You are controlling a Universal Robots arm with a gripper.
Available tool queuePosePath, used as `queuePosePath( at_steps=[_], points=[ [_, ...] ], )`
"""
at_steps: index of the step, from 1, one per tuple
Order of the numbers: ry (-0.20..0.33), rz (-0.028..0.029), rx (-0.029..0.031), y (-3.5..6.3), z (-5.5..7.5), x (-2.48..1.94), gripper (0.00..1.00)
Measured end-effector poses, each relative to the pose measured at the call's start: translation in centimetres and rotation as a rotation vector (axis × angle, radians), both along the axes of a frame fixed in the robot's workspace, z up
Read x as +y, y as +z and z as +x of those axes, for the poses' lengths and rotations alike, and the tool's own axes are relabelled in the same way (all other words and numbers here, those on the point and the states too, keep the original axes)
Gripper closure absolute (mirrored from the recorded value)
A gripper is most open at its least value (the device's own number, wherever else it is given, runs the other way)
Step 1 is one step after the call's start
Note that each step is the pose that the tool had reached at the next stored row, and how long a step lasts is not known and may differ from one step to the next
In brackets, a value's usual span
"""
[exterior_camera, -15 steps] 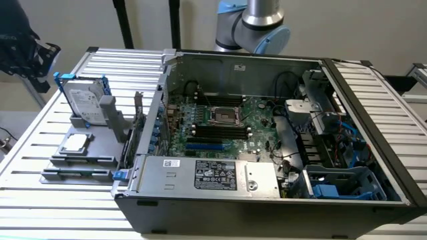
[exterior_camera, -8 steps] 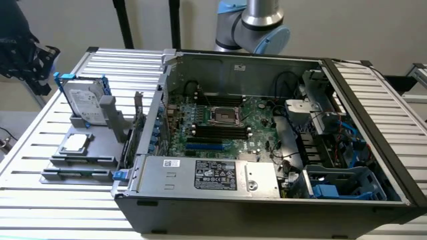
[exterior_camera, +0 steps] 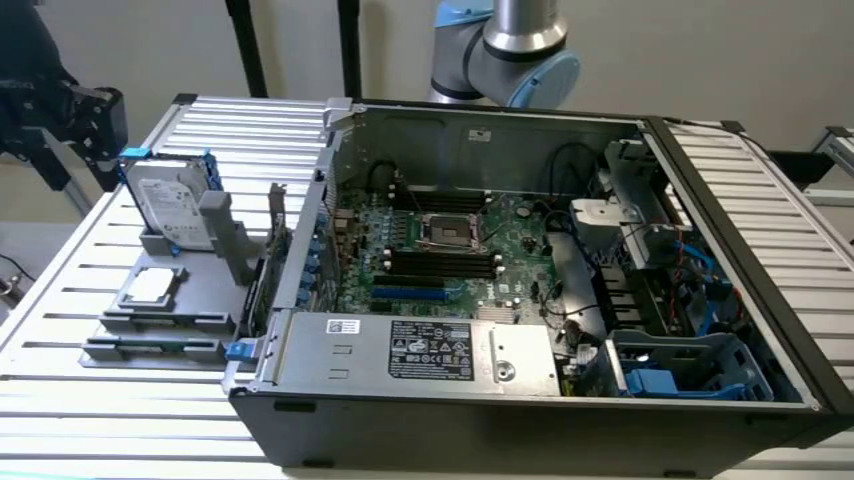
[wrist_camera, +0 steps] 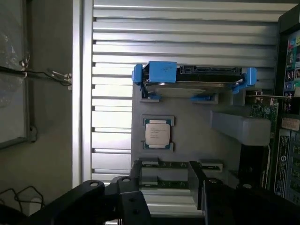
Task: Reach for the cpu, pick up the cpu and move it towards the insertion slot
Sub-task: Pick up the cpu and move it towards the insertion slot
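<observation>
The cpu (exterior_camera: 150, 286) lies flat, silver top up, in a grey holder (exterior_camera: 160, 320) on the slatted table, at the exterior view's left, outside the computer case. In the wrist view the cpu (wrist_camera: 157, 133) sits in its cradle a short way beyond my gripper (wrist_camera: 166, 180), apart from it. The two dark fingers (wrist_camera: 136, 176) stand apart, open, with nothing between them. The insertion slot (exterior_camera: 445, 231), a shiny square frame with a dark centre, sits on the green motherboard inside the case. My arm (exterior_camera: 514, 50) rises behind the case.
A silver hard drive in a blue frame (exterior_camera: 174, 205) (wrist_camera: 192, 77) stands upright on the holder behind the cpu. Memory sticks (wrist_camera: 180, 165) lie in the holder under my fingers. The open case (exterior_camera: 534, 400) has high walls, a power supply (exterior_camera: 427, 345) and cables.
</observation>
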State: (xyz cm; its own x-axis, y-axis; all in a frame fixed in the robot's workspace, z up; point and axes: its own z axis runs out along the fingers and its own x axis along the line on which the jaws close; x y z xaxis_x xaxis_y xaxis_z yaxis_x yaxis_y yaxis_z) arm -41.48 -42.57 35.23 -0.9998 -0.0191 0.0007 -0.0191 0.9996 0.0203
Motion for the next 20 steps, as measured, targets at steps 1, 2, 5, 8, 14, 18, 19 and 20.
queuePosePath(
  at_steps=[1,2,5,8,14,18,19,20],
  points=[
    [0.000,-0.0004,0.0001,-0.11,0.0,0.00,0.47],
    [0.000,-0.0009,0.0004,-0.26,0.0,0.00,0.41],
    [0.000,-0.0012,0.0003,-0.80,0.0,0.01,0.35],
    [-0.005,-0.0012,0.0002,-1.36,0.0,0.00,0.35],
    [-0.024,-0.0012,0.0003,-2.45,0.0,0.01,0.35],
    [-0.027,-0.0012,0.0003,-3.16,0.0,0.01,0.35],
    [-0.027,-0.0012,0.0004,-3.35,0.0,0.01,0.35],
    [-0.027,-0.0012,0.0003,-3.53,0.0,0.01,0.35]
  ],
)
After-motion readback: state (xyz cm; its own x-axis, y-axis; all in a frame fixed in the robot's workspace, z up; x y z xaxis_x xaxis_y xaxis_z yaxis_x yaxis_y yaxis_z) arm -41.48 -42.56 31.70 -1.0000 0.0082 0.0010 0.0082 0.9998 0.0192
